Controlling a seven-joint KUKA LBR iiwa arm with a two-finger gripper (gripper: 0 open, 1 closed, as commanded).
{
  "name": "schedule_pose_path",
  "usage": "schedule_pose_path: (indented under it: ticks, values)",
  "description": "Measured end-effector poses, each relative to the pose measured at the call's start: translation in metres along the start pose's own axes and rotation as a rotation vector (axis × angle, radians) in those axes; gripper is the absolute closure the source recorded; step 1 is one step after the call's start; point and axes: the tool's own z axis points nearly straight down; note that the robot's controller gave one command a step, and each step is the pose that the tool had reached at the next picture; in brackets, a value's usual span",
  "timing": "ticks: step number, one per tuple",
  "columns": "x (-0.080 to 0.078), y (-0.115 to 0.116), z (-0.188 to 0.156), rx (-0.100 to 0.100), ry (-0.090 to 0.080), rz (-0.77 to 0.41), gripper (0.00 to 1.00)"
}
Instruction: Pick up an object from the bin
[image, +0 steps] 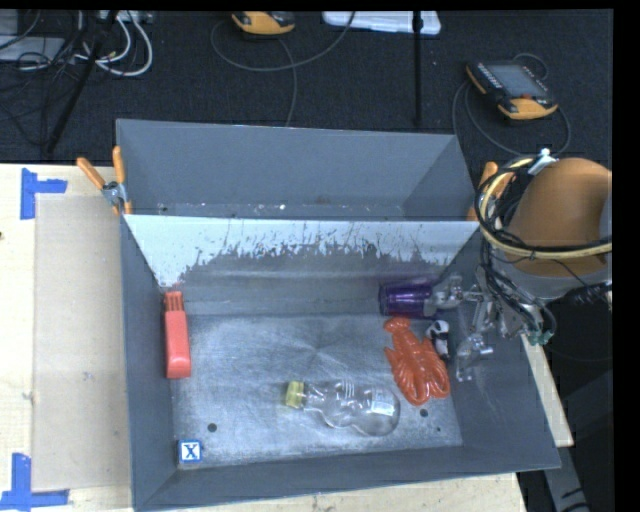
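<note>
Closest to me, at about 6 o'clock on the floor of the bin (300, 345), a clear plastic bottle (345, 407) with a yellow cap lies on its side, its length running roughly 9 to 3 with the cap at the 9 end. Just past it, towards 4 o'clock, is an orange-red rubbery toy (414, 366), lobster-like, its long axis running near enough 11 to 5, with the broad clawed end nearer me. This is the thing that looks to matter. The gripper (460, 345) hangs low at the bin's 3 o'clock side, and the toy sits just beside it at its 9 o'clock, so I judge a short shift that way would put it over the toy, closing across the narrow body rather than along it. Whether the gripper is spread or closed I cannot make out, and I see nothing held in it. A little farther, at the gripper's 10 o'clock, a purple bottle-shaped thing (405, 297) lies along 9 to 3 against the foot of the back slope. Well apart, at the bin's 9 o'clock, a red-orange brush-like bar (178, 341) lies 12 to 6. The metal floor is scuffed and the far slope streaked pale. Beyond the rim is dark carpet with looping cables (290, 75) and an orange-and-black handset (510, 88) at about 1 o'clock.
</note>
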Motion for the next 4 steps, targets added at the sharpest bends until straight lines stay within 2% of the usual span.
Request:
schedule_pose_path:
  ticks: [1,2,3,4]
  values:
    - [0.016,0.013,0.035,-0.005,0.010,-0.228,0.00]
    - [0.005,0.017,0.050,-0.003,0.005,-0.208,0.00]
    - [0.019,0.015,0.041,-0.006,0.008,-0.441,0.00]
    - [0.010,0.012,0.061,-0.004,0.005,-0.258,0.00]
